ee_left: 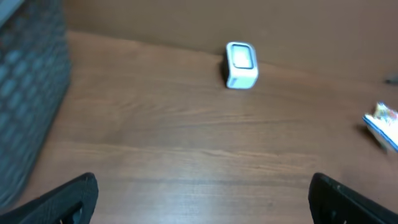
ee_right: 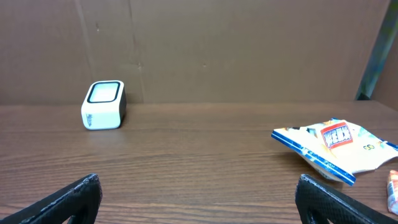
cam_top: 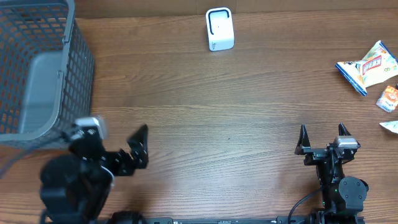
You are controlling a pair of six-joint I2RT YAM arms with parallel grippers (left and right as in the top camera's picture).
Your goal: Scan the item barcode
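Both grippers stand wide open, holding nothing: my left gripper [ee_left: 202,198] is at the near-left corner of the bench [cam_top: 217,124], beside the grey basket [cam_top: 37,68], and my right gripper [cam_top: 322,134] is at the near edge. The snack packet [cam_top: 368,68] lies flat by the right edge, and the white scanner [cam_top: 219,29] stands at the far edge. I judge the thin packet could slip from my pinch, or reach the scanner with its barcode turned away.

Your left gripper [ee_left: 203,186] sits at the near left with its jaws spread wide and empty, angled toward the far right. Your right gripper [cam_top: 322,133] sits at the near right, equally wide and empty, pointing straight ahead. The left arm [cam_top: 74,183] and right arm [cam_top: 343,186] are folded back close to you.
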